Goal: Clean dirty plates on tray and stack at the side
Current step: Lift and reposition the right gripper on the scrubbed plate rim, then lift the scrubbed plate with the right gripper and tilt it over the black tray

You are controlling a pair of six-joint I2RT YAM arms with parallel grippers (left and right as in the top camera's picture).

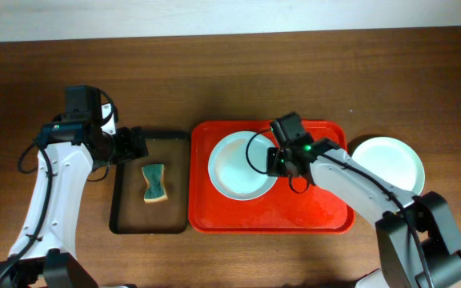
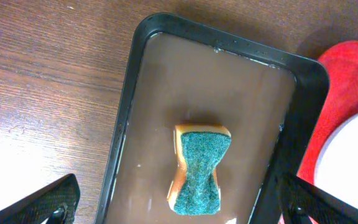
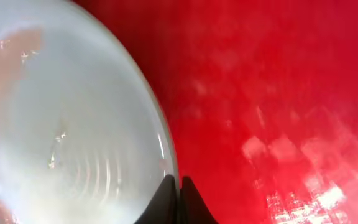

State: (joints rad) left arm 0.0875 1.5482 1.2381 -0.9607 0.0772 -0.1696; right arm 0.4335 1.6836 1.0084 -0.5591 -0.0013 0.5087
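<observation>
Overhead: red tray [image 1: 326, 220] sits mid-table w/ one plate [image 1: 238, 166] on its left half. A second plate [image 1: 387, 164] lies off the tray on the table [image 1: 230, 72] to the right, well apart from the first (can't tell if it's one plate or a stack). Right gripper [image 1: 279, 162] is at the tray plate's right edge. Left gripper [image 1: 138, 144] hangs over the top-left corner of the black tray [image 1: 118, 200], where a sponge [image 1: 156, 183] lies, not touched.

Left wrist: sponge [image 2: 199, 171] lies green side up, mid black tray [image 2: 123, 118]. Left gripper [image 2: 185, 208] has its fingers [image 2: 51, 202] wide apart, one tip at each lower corner of the view, nothing between them but the sponge below. Red tray [image 2: 353, 68] and a slice of plate [image 2: 353, 165] show at right.

Right wrist: plate [image 3: 61, 124] fills the left, red tray [image 3: 278, 93] the right. Right gripper [image 3: 179, 186] has its tips drawn together right on the plate's rim, which looks like a thin pinch on that edge. Faint specks and a reddish tint show on the glaze; can't tell dirt from reflection.

Risks, as I judge them: the pinch is narrow and the plate is glossy, so a lift or tilt could let it slip and drop back onto the tray. If the left arm scrubs hard, sideways force may twist the plate out of the grip. The sponge is waisted and soft, so a grab off-center could fold it or drag it along the black tray's wet-looking floor.
</observation>
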